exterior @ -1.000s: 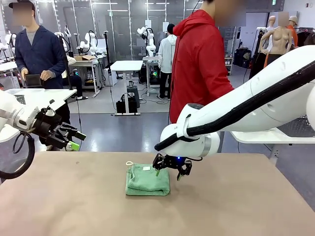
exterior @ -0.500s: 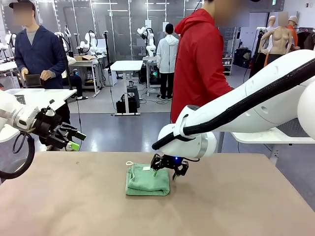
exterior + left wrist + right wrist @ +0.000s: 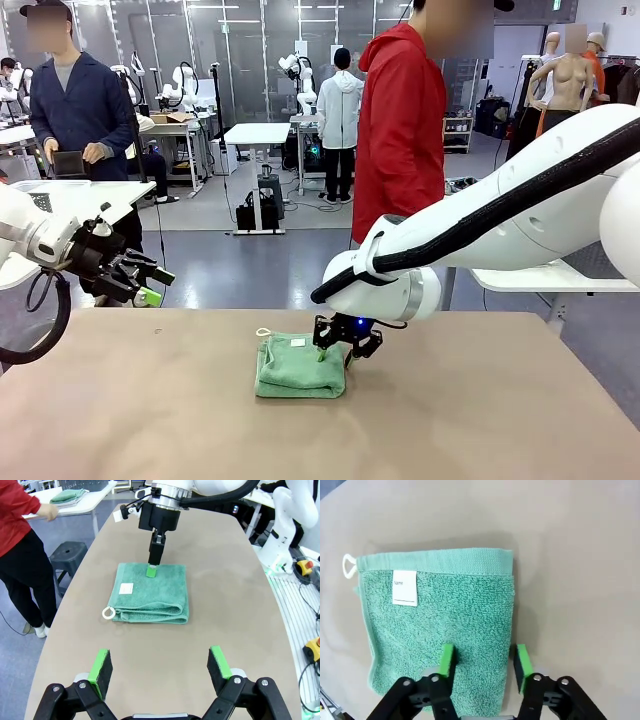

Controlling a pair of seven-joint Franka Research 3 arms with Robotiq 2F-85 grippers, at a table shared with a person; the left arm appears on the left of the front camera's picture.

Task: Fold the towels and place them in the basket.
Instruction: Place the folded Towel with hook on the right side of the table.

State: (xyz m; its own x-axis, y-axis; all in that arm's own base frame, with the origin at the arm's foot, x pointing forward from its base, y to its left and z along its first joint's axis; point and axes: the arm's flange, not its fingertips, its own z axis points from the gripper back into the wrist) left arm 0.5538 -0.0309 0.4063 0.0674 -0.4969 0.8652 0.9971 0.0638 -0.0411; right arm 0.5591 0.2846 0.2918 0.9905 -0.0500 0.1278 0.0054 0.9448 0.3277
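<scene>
Currently, left to right across the tan table (image 3: 500, 420):

1. Left gripper (image 3: 158, 285). It is held up near the table's left side, clear of the surface. Its jaws are spread wide with nothing between them. In the left wrist view its green pads (image 3: 101, 667) stand well apart over bare table, facing the towel. The arm is tucked back and has not moved over the last second.

2. Mint green terry towel (image 3: 298, 368). It is folded into a compact rectangle and lies flat at the table's middle, toward the far side. A white tag (image 3: 405, 587) sits on its top layer and a white hanging loop (image 3: 349, 566) at one corner.

3. Right gripper (image 3: 335, 352). Change noted: a second ago it hovered just above the towel's far right corner with its jaws wide. Now it sits lower, at the cloth, with the jaws drawn about halfway together. In the right wrist view one pad is on the terry and the other is just off the towel's side edge, so that edge lies between them. Whether the cloth is pinched yet cannot be told.
   - Reading: a pinch appears to be starting, for a further fold or for the lift toward the basket. This towel looks folded but is not yet stowed.
   - Pose: the arm reaches in from the right across the middle, forearm sloping down, wrist turned so the fingers point nearly straight down.
</scene>
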